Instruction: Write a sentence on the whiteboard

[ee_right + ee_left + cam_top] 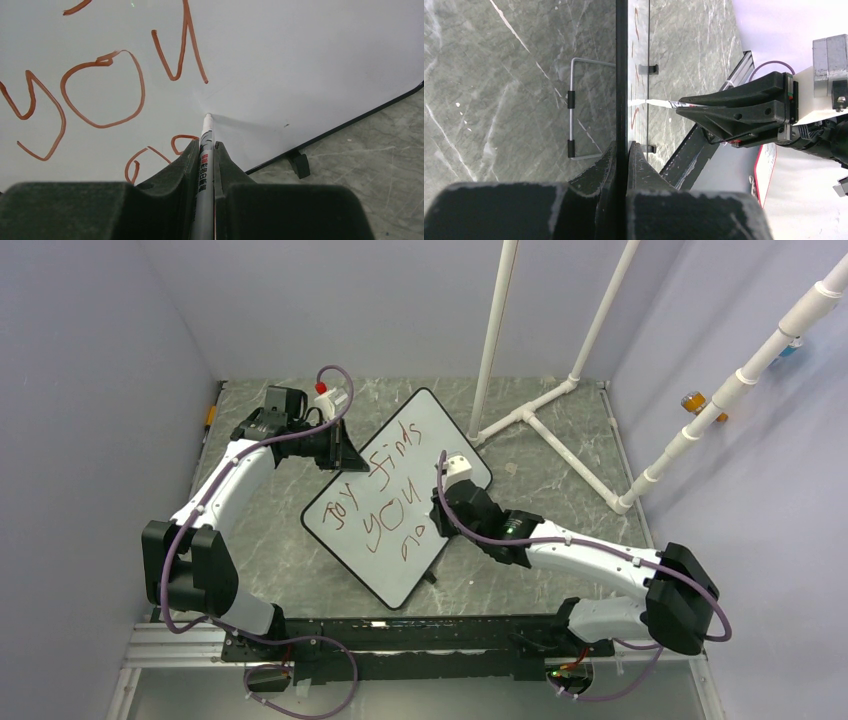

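From my station I count two arms and two hands at work, one whiteboard (pixel 388 578) and one marker (pixel 207 125). The whiteboard sits in the middle of the grey marbled worktop (pixel 560 490), turned so that one corner points toward the back wall. The left hand (pixel 347 458) is at the board's far left edge, and its wrist camera shows both fingers pressed together on the thin dark rim, so it is clamped on the board itself. The right hand (pixel 205 150) is over the board's right part, its two fingers squeezed tight on the marker, whose pale tip touches the white surface just below the U. The sentence (pixel 385 495) runs in three slanted rows of reddish-brown strokes: "Joy finds" on the first, "YOU" on the second, and two small letters on the third that I cannot read for sure. I can make out one black foot (pixel 300 165) under the near rim in the right wrist view, and two (pixel 653 68) in the left wrist view
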Motion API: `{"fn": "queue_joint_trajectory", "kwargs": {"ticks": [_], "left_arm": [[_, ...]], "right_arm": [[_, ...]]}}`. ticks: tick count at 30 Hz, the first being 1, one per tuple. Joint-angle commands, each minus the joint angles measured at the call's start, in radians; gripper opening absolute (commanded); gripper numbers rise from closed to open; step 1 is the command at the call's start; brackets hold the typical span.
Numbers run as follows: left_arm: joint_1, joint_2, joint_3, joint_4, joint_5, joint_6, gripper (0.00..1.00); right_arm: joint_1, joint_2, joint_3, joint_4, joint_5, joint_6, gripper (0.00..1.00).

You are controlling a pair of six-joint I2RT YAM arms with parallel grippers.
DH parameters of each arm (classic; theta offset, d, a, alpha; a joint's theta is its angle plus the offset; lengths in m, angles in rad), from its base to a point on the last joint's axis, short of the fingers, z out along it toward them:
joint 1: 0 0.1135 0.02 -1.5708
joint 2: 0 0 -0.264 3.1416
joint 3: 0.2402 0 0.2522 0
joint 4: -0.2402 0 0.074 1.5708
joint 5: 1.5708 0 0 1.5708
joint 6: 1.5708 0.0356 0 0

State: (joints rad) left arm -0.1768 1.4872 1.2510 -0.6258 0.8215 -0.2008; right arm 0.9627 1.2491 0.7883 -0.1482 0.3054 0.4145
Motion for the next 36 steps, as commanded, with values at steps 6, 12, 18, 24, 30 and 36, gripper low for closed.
{"fn": "queue_joint_trajectory", "kwargs": {"ticks": [6,12,18,24,30,36], "left_arm": [[-0.003,-0.013,0.025,0.065,-0.079,0.077,0.0],[-0.002,-0.013,0.025,0.067,-0.077,0.074,0.0],[-0.004,-0.01,0.022,0.063,-0.072,0.077,0.0],[-0.006,-0.013,0.022,0.063,-0.075,0.078,0.0],[-0.006,-0.015,0.022,0.06,-0.078,0.079,0.0],[-0.007,-0.012,0.025,0.061,-0.086,0.078,0.0]], "right_arm": [[-0.025,-0.044,-0.114,0.082,-0.037,0.04,0.0],[-0.028,-0.059,-0.15,0.07,-0.03,0.056,0.0],[-0.043,-0.031,-0.079,0.066,-0.009,0.032,0.0],[-0.084,0.01,0.019,0.061,-0.02,-0.012,0.0],[-0.106,0.051,0.058,0.052,-0.045,-0.038,0.0],[-0.107,0.025,-0.01,0.048,-0.052,-0.009,0.0]]}}
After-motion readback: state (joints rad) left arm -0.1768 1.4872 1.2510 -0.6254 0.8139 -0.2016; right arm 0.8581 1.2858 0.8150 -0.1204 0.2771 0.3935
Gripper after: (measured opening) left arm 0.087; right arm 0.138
